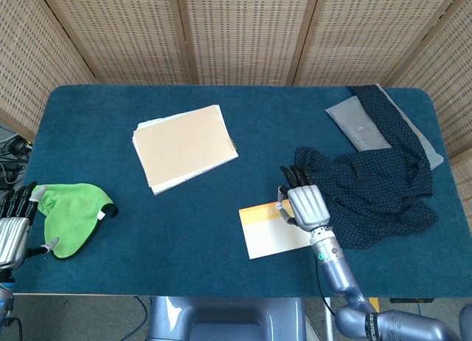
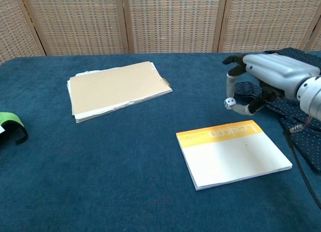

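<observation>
My right hand (image 1: 304,202) (image 2: 266,74) hangs above the table, over the far edge of a white booklet with a yellow band (image 1: 267,234) (image 2: 233,154). It pinches a small white die (image 2: 228,103) between thumb and finger, lifted off the booklet. At the table's left edge my left hand (image 1: 13,226) hovers with fingers apart and holds nothing. It is above the edge of a green cloth (image 1: 70,215) (image 2: 10,124).
A tan spiral notebook on loose white sheets (image 1: 184,145) (image 2: 118,89) lies at the back left. A dark dotted garment (image 1: 369,186) (image 2: 296,101) is heaped right of my right hand, partly over a grey pouch (image 1: 358,123) (image 2: 273,64). Wicker screens stand behind the blue table (image 1: 243,108).
</observation>
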Tool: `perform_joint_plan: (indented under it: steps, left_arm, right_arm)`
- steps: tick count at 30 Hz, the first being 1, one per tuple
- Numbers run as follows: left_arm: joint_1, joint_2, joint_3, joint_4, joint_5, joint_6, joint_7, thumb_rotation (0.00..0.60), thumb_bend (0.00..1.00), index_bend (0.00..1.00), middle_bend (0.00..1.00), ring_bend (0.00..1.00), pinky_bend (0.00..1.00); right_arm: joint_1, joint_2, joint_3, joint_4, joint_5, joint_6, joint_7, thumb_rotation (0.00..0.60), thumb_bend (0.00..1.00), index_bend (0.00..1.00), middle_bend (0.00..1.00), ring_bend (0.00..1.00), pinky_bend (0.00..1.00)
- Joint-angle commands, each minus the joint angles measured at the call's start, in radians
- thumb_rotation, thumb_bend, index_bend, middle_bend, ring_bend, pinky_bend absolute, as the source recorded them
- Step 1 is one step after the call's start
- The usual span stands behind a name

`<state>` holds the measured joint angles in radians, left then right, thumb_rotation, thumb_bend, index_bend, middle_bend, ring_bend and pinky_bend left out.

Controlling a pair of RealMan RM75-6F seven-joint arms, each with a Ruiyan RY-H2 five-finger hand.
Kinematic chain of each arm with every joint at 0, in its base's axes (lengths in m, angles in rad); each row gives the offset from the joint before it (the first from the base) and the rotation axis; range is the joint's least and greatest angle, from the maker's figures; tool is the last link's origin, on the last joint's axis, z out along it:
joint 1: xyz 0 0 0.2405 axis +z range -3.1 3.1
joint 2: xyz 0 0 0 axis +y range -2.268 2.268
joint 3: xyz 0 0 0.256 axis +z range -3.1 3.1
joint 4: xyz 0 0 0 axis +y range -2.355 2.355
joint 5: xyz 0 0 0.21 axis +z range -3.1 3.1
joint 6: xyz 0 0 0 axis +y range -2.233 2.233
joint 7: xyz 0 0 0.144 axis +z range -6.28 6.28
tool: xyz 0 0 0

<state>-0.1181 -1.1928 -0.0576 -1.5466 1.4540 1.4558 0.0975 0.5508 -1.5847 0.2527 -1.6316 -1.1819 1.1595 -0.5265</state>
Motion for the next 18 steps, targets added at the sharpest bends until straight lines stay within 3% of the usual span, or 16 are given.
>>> perform_joint_plan:
  steps: [1,8,14,18]
  left_arm:
    - [0.0,0.0,0.0,-0.001,0.0,0.0,0.001,0.6,0.0,0.0,0.0,0.0,0.0]
    - [-0.001,-0.001,0.0,-0.002,-0.002,-0.003,0.006,0.6,0.0,0.0,0.0,0.0,0.0]
    - [-0.001,0.0,0.0,-0.003,-0.003,-0.003,0.005,0.6,0.0,0.0,0.0,0.0,0.0]
    - [-0.002,0.001,0.0,-0.003,-0.003,-0.004,0.005,0.6,0.0,0.0,0.0,0.0,0.0]
  right_arm:
    - [0.007,0.029,0.016,-0.029,0.018,0.013,-0.023,0.6,0.51,0.54,0.14,0.0,0.01]
    - [0.008,0.055,0.013,-0.052,0.041,0.023,-0.038,0.6,0.5,0.53,0.13,0.0,0.01]
    - [0.007,0.063,-0.003,-0.053,0.044,0.023,-0.039,0.6,0.47,0.39,0.04,0.0,0.0]
    - [0.005,0.068,-0.011,-0.057,0.043,0.031,-0.038,0.6,0.47,0.36,0.02,0.0,0.0]
